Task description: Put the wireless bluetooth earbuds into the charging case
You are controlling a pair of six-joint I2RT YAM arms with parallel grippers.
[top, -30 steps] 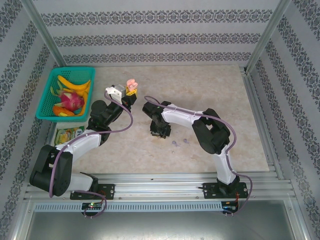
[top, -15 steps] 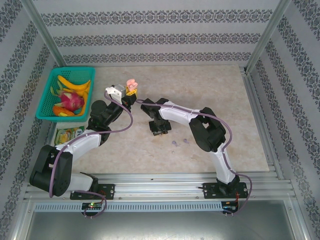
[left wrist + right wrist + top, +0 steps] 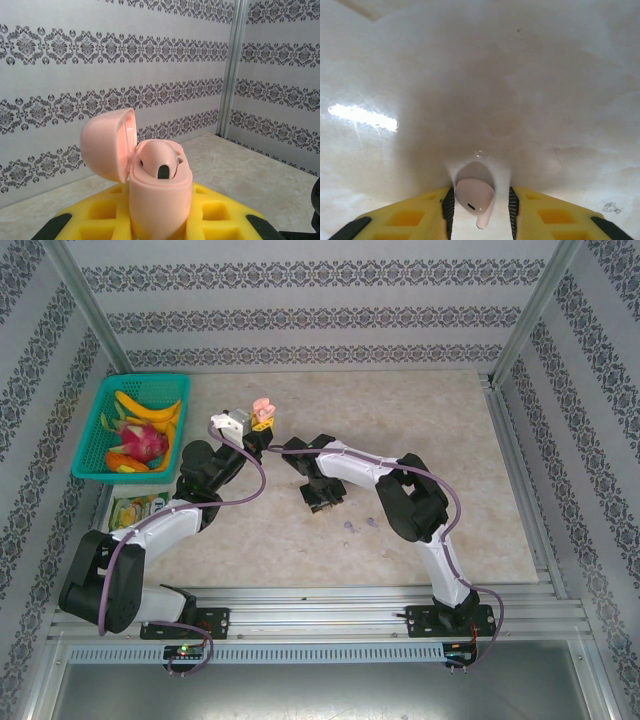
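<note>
1 earbud [image 3: 474, 196] sits between right end effector [image 3: 480, 204] fingers.

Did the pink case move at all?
No. The pink case in the left claw sits just as far from the green basket as it did before.

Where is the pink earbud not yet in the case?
The earbud is at bottom centre of the right wrist view, between the fingers of the right tool, close to the table.
</note>
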